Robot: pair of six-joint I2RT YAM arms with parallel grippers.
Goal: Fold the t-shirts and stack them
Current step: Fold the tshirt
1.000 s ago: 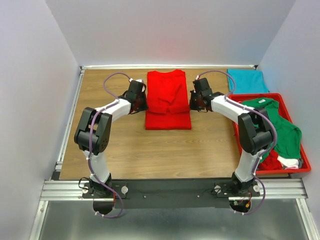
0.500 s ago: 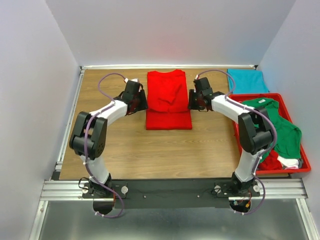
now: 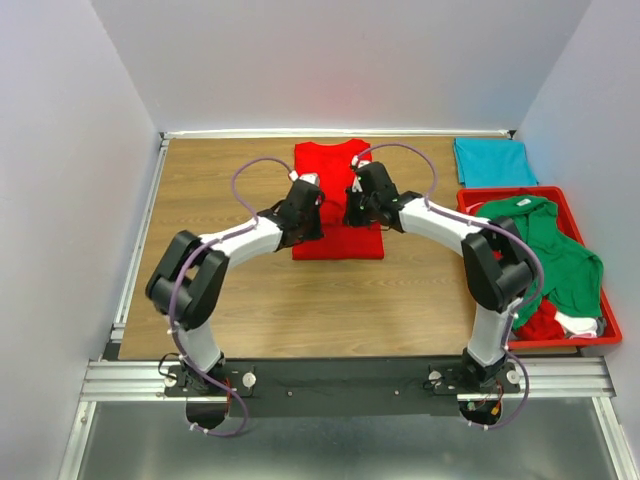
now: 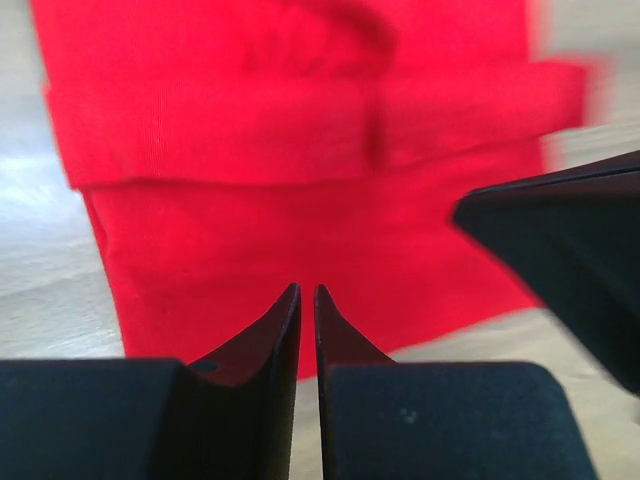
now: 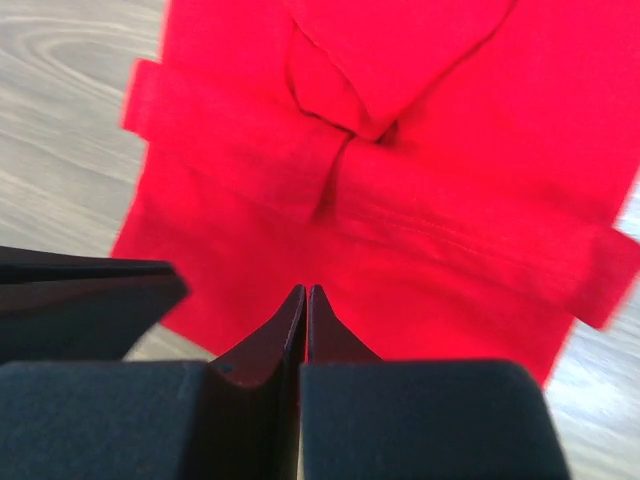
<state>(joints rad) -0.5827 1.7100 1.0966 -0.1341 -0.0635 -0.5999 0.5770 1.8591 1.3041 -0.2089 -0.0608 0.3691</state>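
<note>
Red t-shirt [image 3: 330, 165] lies flat at the middle-back of the table [image 3: 230, 300], sleeves tucked in, lower panel not yet folded up. My left gripper [image 4: 307, 292] hangs over that panel, jaws pinched to a slit, empty. My right gripper [image 5: 305, 292] hangs just beside it, jaws pressed together, also empty. Risks: pinching only the top layer would pull the tucked sleeves open; with the arms this close, a sideways move could knock them together.
</note>
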